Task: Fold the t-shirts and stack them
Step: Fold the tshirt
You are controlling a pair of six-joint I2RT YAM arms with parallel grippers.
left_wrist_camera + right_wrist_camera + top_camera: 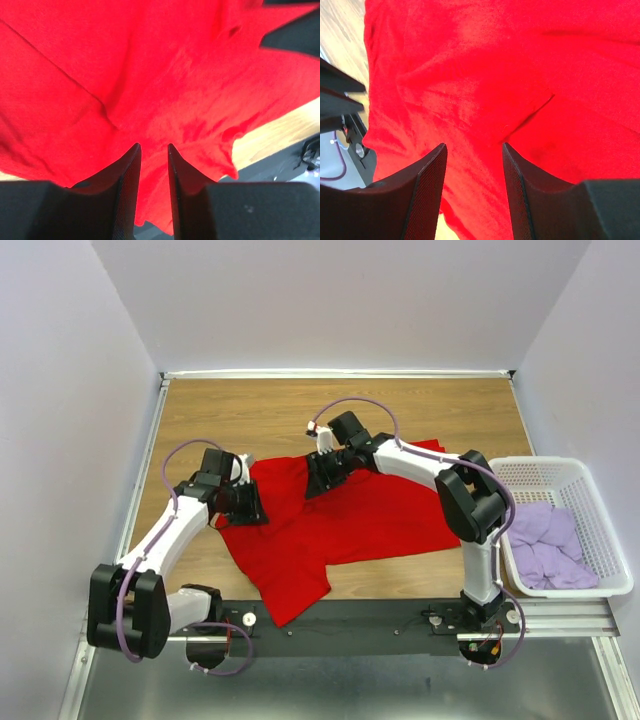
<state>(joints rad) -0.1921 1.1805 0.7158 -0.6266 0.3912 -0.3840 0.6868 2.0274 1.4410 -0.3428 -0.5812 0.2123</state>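
Note:
A bright red t-shirt (370, 520) lies spread and rumpled on the wooden table (250, 410), with one part reaching toward the near edge. My left gripper (245, 502) hovers over its left edge. In the left wrist view the left gripper (154, 146) has its jaws a narrow way apart, and the red cloth (175, 75) lies beneath them, not pinched. My right gripper (322, 475) is over the shirt's upper middle. The right gripper (474, 145) is open wider above a fold in the red cloth (485, 65). Pale lilac t-shirts (548, 540) lie bunched in the basket.
A white lattice basket (545, 465) stands at the right side of the table. A black rail (350, 615) with the arm bases runs along the near edge. White walls close the table at the back and sides.

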